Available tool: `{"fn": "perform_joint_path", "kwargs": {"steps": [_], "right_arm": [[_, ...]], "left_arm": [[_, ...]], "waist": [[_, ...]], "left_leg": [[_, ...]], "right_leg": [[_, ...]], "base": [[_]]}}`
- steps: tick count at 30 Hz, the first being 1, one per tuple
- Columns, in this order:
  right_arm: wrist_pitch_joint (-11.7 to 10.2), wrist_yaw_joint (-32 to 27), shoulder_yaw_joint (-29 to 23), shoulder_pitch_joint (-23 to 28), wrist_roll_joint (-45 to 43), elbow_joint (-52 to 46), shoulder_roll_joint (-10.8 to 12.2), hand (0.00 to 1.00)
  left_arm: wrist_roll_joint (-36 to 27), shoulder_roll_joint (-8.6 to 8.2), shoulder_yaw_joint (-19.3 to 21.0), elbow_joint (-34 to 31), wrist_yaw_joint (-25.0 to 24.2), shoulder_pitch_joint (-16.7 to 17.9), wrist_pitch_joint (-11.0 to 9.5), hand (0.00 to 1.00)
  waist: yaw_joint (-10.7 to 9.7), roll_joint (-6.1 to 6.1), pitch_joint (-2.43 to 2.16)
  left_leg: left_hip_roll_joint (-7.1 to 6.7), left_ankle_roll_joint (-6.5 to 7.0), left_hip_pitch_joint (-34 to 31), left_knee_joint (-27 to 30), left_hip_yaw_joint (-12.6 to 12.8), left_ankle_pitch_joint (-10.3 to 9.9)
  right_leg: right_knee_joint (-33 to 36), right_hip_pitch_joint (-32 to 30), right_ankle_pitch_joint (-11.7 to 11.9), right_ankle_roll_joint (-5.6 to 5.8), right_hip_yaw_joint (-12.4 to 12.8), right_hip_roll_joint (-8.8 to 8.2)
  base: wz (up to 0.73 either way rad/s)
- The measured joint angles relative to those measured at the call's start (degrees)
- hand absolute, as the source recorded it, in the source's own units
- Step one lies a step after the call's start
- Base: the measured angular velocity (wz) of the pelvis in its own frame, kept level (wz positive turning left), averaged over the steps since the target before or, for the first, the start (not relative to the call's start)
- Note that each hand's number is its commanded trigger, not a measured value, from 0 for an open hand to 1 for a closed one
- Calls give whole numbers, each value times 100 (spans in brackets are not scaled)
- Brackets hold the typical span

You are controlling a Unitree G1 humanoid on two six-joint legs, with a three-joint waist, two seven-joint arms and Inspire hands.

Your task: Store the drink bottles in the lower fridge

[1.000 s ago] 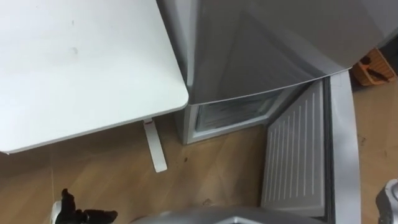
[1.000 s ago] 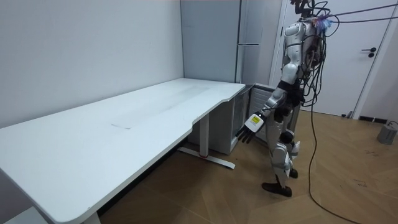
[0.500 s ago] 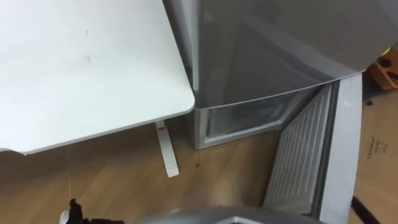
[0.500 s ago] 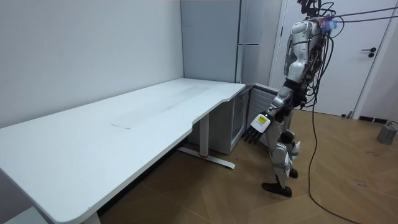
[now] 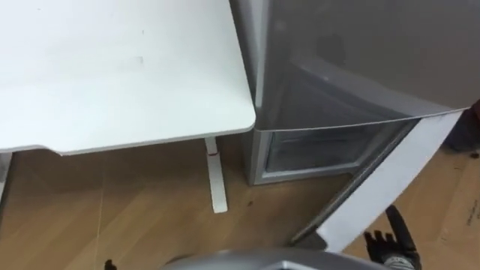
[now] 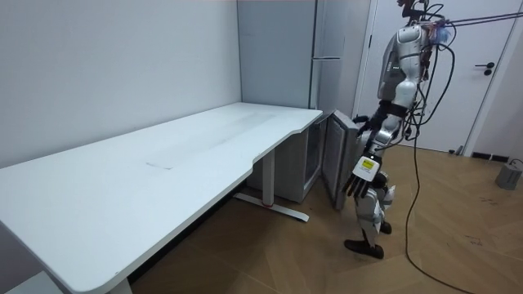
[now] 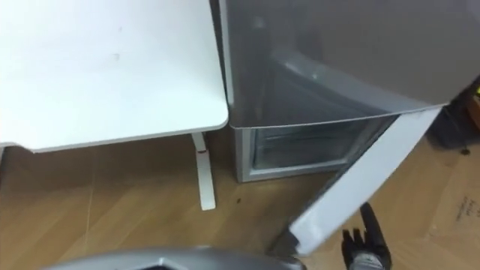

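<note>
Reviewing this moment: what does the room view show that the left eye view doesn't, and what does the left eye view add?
Room view: the robot standing upright in front of the fridge, more of the fridge's height, the whole length of the table, and a white room door behind the robot.
Left eye view: a look from above into the lower compartment, and the right hand, fingers straight, beside the lower door.
Shared: the white table, the grey fridge and its lower door standing partly open.
</note>
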Motion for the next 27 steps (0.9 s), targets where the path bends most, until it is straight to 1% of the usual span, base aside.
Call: {"fn": "perform_joint_path", "kwargs": {"steps": [1, 2, 3, 4, 5, 6, 7, 8, 9, 10, 11, 12, 13, 15, 16, 18, 19, 20, 21, 22, 24, 27], "right_arm": [[-10, 190, 386, -71, -25, -153, 2, 0], [-61, 208, 575, -157, -39, -161, 4, 0], [-67, 288, 860, -258, -40, -255, -2, 0], [-62, 375, 1021, -282, -63, -345, -4, 0], [-50, 552, 1305, -343, -184, -555, -30, 0], [-29, 734, 1580, -408, -339, -766, -42, 0], [-15, 816, 1727, -433, -431, -896, -43, 0], [-98, 781, 1840, -367, -436, -956, 5, 0], [-10, 901, 2115, -367, -531, -985, -51, 0], [67, 975, 2238, -373, -615, -1033, -94, 0], [182, 1086, 2463, -414, -829, -1174, -150, 0], [258, 1084, 2547, -474, -901, -1190, -150, 0], [261, 1085, 2548, -471, -936, -1182, -130, 0], [389, 1300, 2555, -479, -1688, -1178, -218, 0], [429, 1366, 2570, -486, -1860, -1172, -233, 0], [595, 1480, 2634, -592, -2567, -1067, -221, 0], [628, 1509, 2633, -615, -2769, -1023, -218, 0], [659, 1581, 2644, -684, -3180, -831, -219, 0], [688, 1590, 2634, -713, -3529, -635, -230, 0], [696, 1599, 2613, -727, -3677, -518, -232, 0], [709, 1605, 2390, -735, -4305, -114, -257, 0], [701, 1523, 2181, -727, -4765, 527, -319, 0]], "left_arm": [[-3, -15, -130, 2, -12, -23, 37, 0], [-2, -12, -205, 3, -13, -39, 51, 0], [6, -12, -338, 2, -14, -87, 87, 0], [26, -12, -397, 2, -15, -122, 102, 0], [124, -13, -449, 5, -28, -164, 126, 0], [138, -7, -515, 2, -41, -205, 170, 0], [142, -3, -562, -9, -43, -230, 204, 0], [142, 24, -642, -51, -41, -243, 263, 0], [142, 25, -749, -48, -47, -287, 352, 0], [151, 18, -805, -46, -53, -315, 395, 0], [229, -17, -828, -47, -84, -356, 443, 0], [262, -23, -857, -47, -110, -411, 493, 0], [290, -13, -876, -47, -111, -418, 503, 0], [431, 19, -888, -41, -135, -442, 518, 0], [442, 27, -909, -45, -132, -449, 523, 0], [478, 13, -942, -60, -120, -450, 598, 0], [484, 8, -942, -61, -118, -449, 605, 0], [484, 11, -940, -61, -117, -441, 608, 0], [478, 26, -937, -61, -117, -427, 608, 0], [477, 36, -932, -61, -116, -418, 608, 0], [478, 52, -890, -54, -117, -408, 608, 0], [481, 50, -739, -85, -84, -399, 603, 0]], "waist": [[98, 17, 7], [116, 20, 7], [193, 12, 12], [248, 7, 18], [285, -10, 30], [364, -17, 34], [415, -4, 26], [451, -49, 59], [469, -95, 99], [491, -111, 106], [552, -124, 104], [564, -125, 105], [556, -125, 105], [511, -118, 108], [514, -117, 109], [502, -103, 101], [482, -114, 97], [458, -114, 95], [427, -128, 80], [395, -140, 71], [319, -180, 44], [269, -194, 39]], "left_leg": [[0, -2, -10, 6, -21, 2], [0, -4, -34, 15, -41, 3], [-2, -6, -90, 18, -70, 4], [-3, -11, -106, 22, -85, 7], [-7, -18, -155, 59, -144, 13], [-3, -24, -181, 75, -172, 16], [2, -27, -185, 79, -174, 18], [18, -40, -177, 83, -191, 26], [33, -47, -200, 90, -192, 30], [37, -52, -222, 97, -195, 32], [45, -55, -276, 107, -202, 34], [45, -56, -303, 117, -228, 35], [45, -56, -306, 120, -240, 35], [38, -59, -311, 115, -297, 32], [38, -60, -311, 108, -303, 32], [37, -63, -310, 62, -331, 30], [34, -63, -310, 60, -338, 30], [25, -63, -318, 66, -374, 30], [15, -62, -341, 80, -418, 30], [10, -62, -358, 92, -445, 31], [9, -63, -391, 161, -489, 33], [5, -63, -358, 181, -513, 33]], "right_leg": [[3, -1, 2, -3, -18, 0], [0, -1, 3, -4, -55, 0], [-3, -25, 3, -5, -99, 1], [-9, -32, 5, -8, -113, 3], [-24, -33, 5, -10, -178, 3], [-63, -28, 14, -24, -206, 12], [-82, -27, 21, -35, -213, 18], [-81, -29, 29, -49, -222, 34], [-77, -50, 40, -66, -219, 46], [-70, -77, 43, -71, -219, 49], [-65, -131, 52, -82, -219, 56], [-65, -142, 56, -86, -240, 58], [-65, -138, 56, -86, -253, 59], [-71, -107, 57, -86, -312, 59], [-72, -99, 57, -86, -329, 58], [-76, -73, 57, -86, -359, 58], [-80, -67, 56, -86, -363, 58], [-91, -53, 56, -85, -390, 56], [-100, -44, 56, -85, -442, 51], [-103, -36, 56, -85, -472, 49], [-99, -4, 56, -85, -548, 46], [-118, 71, 56, -85, -568, 47]], "base": [[7], [16], [17], [23], [18], [16], [8], [0], [0], [-4], [3], [6], [9], [11], [12], [7], [10], [15], [19], [20], [13], [7]]}}
